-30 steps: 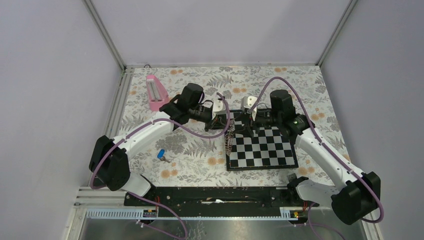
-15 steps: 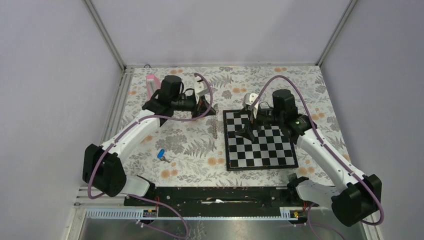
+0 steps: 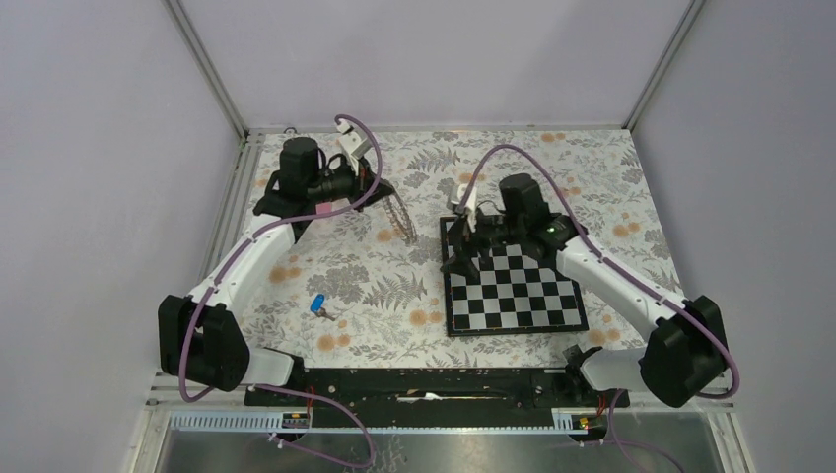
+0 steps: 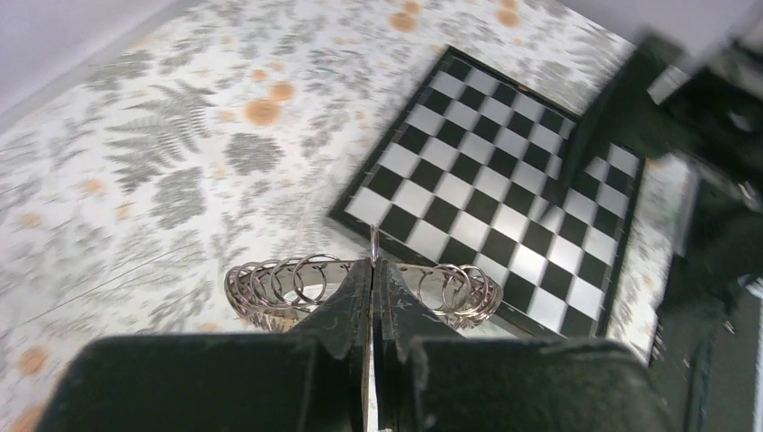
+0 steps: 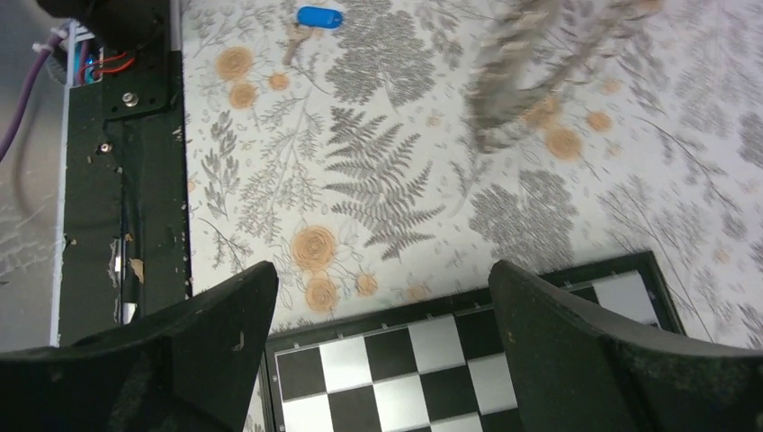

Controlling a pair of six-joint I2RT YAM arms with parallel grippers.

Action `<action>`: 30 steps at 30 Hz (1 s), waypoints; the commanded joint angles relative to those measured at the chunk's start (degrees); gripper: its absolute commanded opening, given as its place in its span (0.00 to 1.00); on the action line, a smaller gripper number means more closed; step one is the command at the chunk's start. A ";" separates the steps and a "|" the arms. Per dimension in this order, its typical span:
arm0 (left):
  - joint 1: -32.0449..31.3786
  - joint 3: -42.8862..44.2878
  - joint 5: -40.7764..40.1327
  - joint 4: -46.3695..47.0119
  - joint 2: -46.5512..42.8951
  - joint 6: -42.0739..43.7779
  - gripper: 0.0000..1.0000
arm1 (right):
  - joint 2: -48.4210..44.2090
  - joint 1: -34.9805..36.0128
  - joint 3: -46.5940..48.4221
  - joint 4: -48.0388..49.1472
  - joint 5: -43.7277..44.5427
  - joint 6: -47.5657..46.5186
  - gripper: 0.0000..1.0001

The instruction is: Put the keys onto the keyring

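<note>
Blue key [image 3: 317, 304]: loose on the floral counter [image 3: 592, 177], lower left of the top view and well apart from both arms; it also shows at the top edge of the right wrist view [image 5: 319, 17].
Keyring [image 3: 399, 219]: hanging edge-on from the left arm, upper middle of the top view, left of the chessboard [image 3: 513, 291] (whether its lower edge brushes the counter, I cannot tell).
Left end effector [image 4: 373, 270]: fingers pressed together on the keyring's coiled band [image 4: 270, 286], which spreads out to either side of them.
Right end effector [image 5: 382, 270]: fingers spread wide with nothing between them, poised over the upper left edge of the chessboard.
Step in hand: judged from the layout, fetching the key with the free right arm so it can meet the ring.
Doing it well: come down with the fingers straddling the blue head, not the thin blade, and close squarely so the hole in the head is left exposed.
Ring side: keep the left pinch steady and the band presented toward the right arm (a swinging ring makes threading harder).
Risk: the flat key may skid on the cloth if only one finger touches first.
</note>
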 commanded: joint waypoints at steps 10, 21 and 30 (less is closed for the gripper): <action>4.00 14.02 -22.00 2.12 1.73 -4.83 0.00 | 19.39 19.83 15.73 -1.36 9.93 -2.16 0.80; 4.79 19.02 -25.45 -1.56 4.05 -7.28 0.00 | 42.74 26.00 35.70 -2.70 12.25 7.49 0.59; 5.04 19.88 -28.84 -2.45 3.93 -6.30 0.00 | 55.81 28.97 51.06 -6.03 13.26 13.87 0.59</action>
